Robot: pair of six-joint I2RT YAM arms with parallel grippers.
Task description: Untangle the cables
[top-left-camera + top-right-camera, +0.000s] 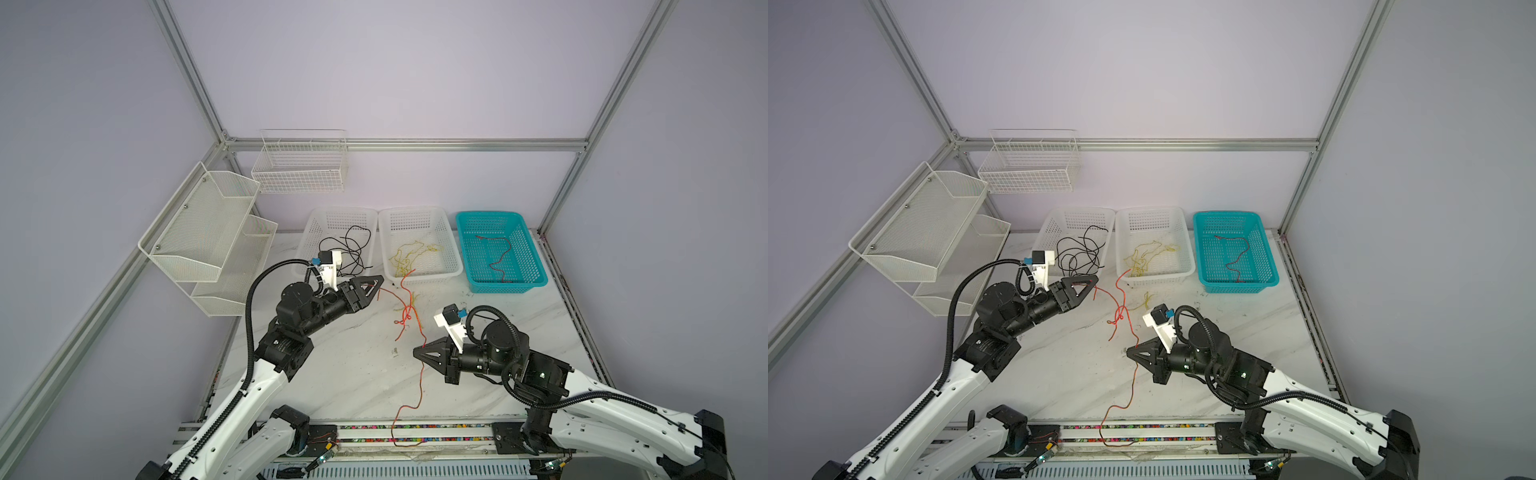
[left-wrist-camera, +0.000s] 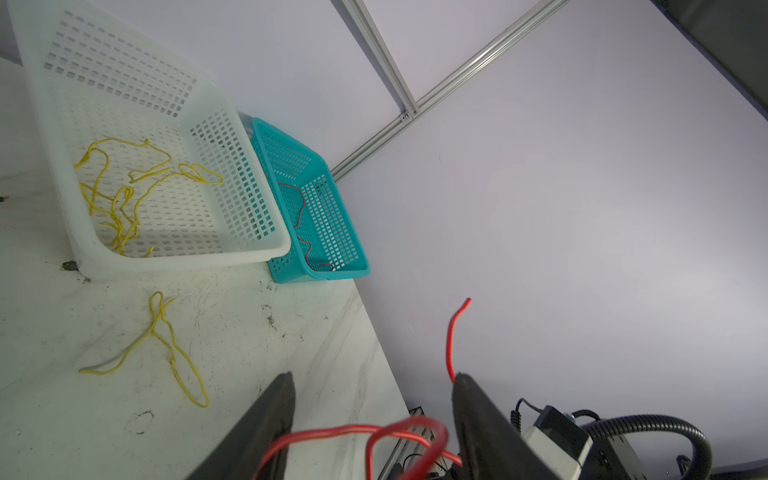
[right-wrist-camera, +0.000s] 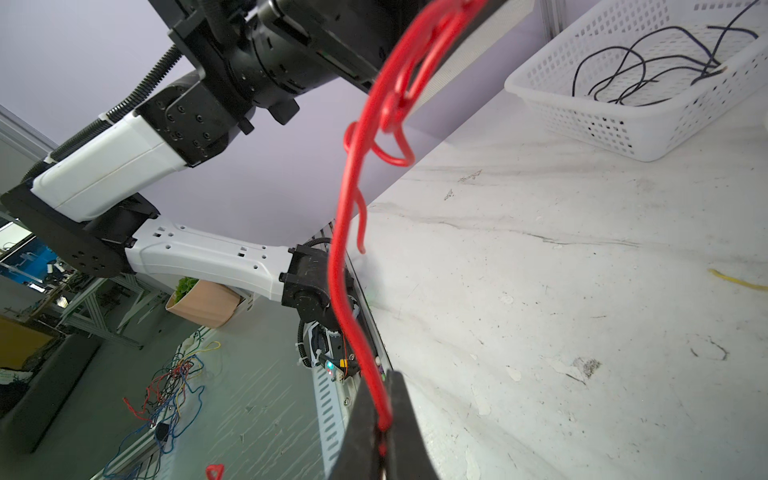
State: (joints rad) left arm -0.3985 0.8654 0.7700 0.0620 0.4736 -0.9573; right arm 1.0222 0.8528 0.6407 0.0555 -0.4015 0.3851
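Writing: a pale sticker [image 1: 286, 345] is showing on the left arm's black joint, its print too small for reading.
Left fingers: the left fingers [image 1: 377, 282] are hovering just in front of the left white basket [image 1: 309, 232]. In the wrist view they are standing well apart, with the red-orange cable [image 1: 409, 309] looping through a gap far wider than itself and 1 end sticking up beside a finger.
Right fingers: the right fingers [image 1: 417, 352] are pressing together on the same cable, over the middle of the desk [image 1: 332, 374].
Red-orange cable: it is running from the left fingers through a tangled knot [image 1: 407, 318] to the right fingers. From there it is trailing across the desk and hanging over the front edge onto the rail [image 1: 457, 432]. 1 free end is showing against the front rim of the middle white basket [image 1: 453, 257].
Sorted cables: black cables [image 1: 353, 249] are lying in the left white basket, yellow cables [image 1: 409, 253] in the middle one, and 1 red cable [image 1: 500, 253] in the teal basket [image 1: 490, 215]. A loose yellow piece [image 2: 166, 345] is lying on the desk just in front of the middle basket.
Edges: the 3 baskets are sitting side by side along the back wall, the teal one near the right edge. A mesh rack [image 1: 199, 232] and a wire rack [image 1: 299, 166] are hanging at the left corner.
Open room: bare desk is lying between the 2 arms and in front of the teal basket.
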